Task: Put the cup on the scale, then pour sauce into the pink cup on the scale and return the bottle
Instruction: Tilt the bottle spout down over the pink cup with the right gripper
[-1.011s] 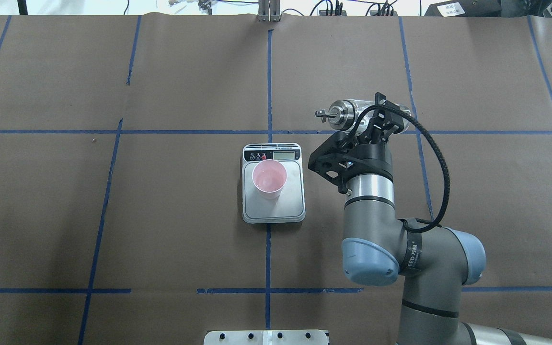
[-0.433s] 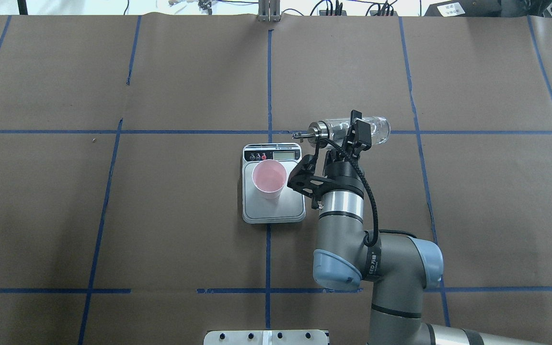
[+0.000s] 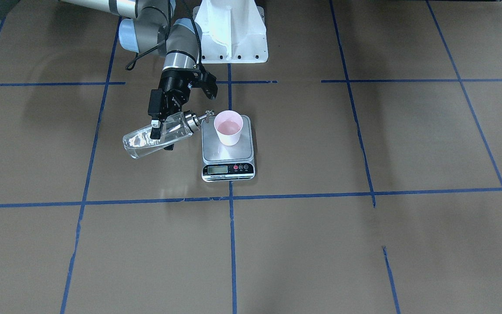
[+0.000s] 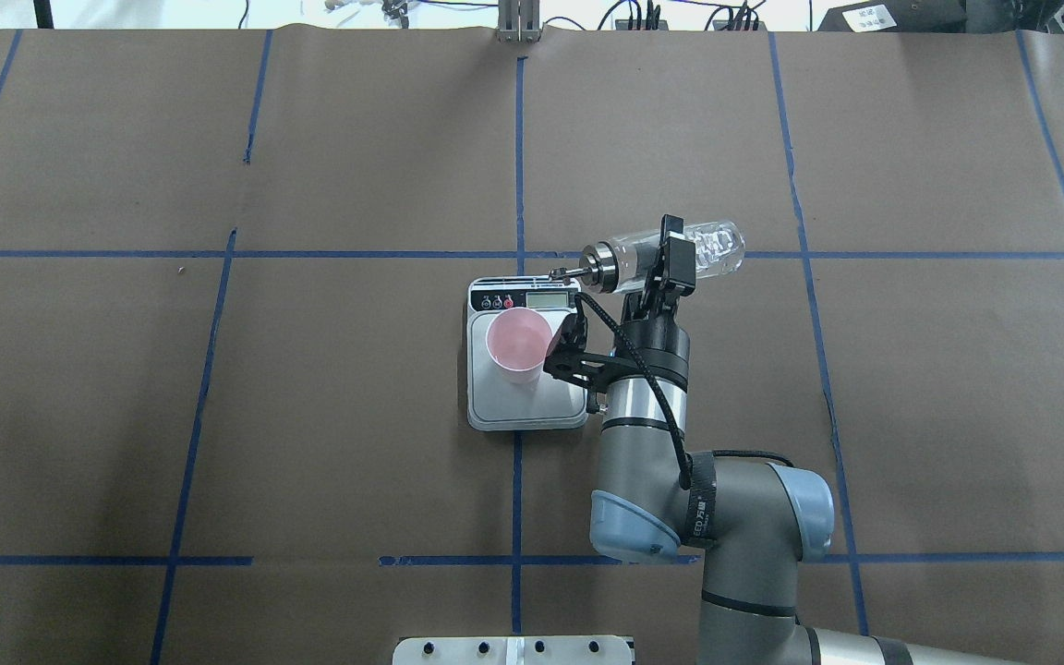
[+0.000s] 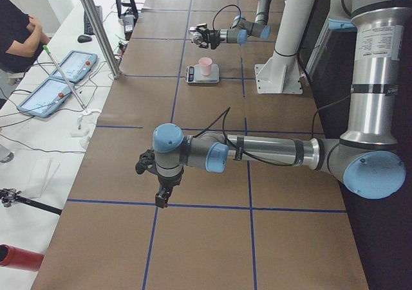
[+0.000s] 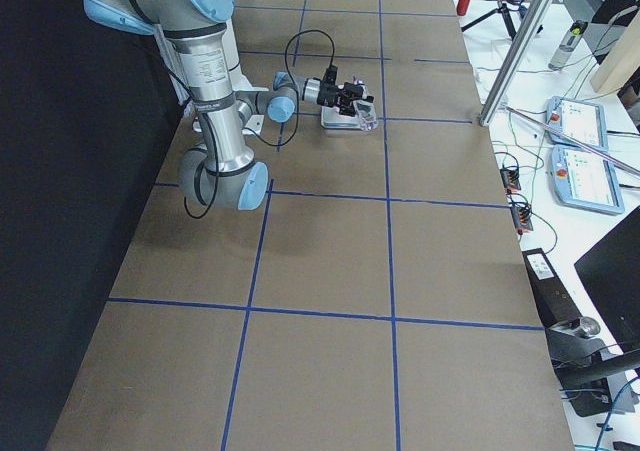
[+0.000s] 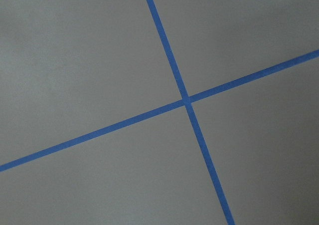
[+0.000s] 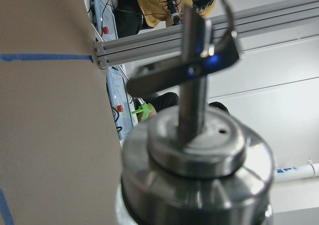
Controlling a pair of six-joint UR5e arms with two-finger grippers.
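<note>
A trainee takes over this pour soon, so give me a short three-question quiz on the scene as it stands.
1. True or false: the cup stands on the scale.
2. Which gripper holds the bottle? A) the left gripper B) the right gripper C) neither
3. Fill in: the bottle is tipped close to level, and its spout points toward the ____.
Key: 1 true; 2 B; 3 cup.
</note>
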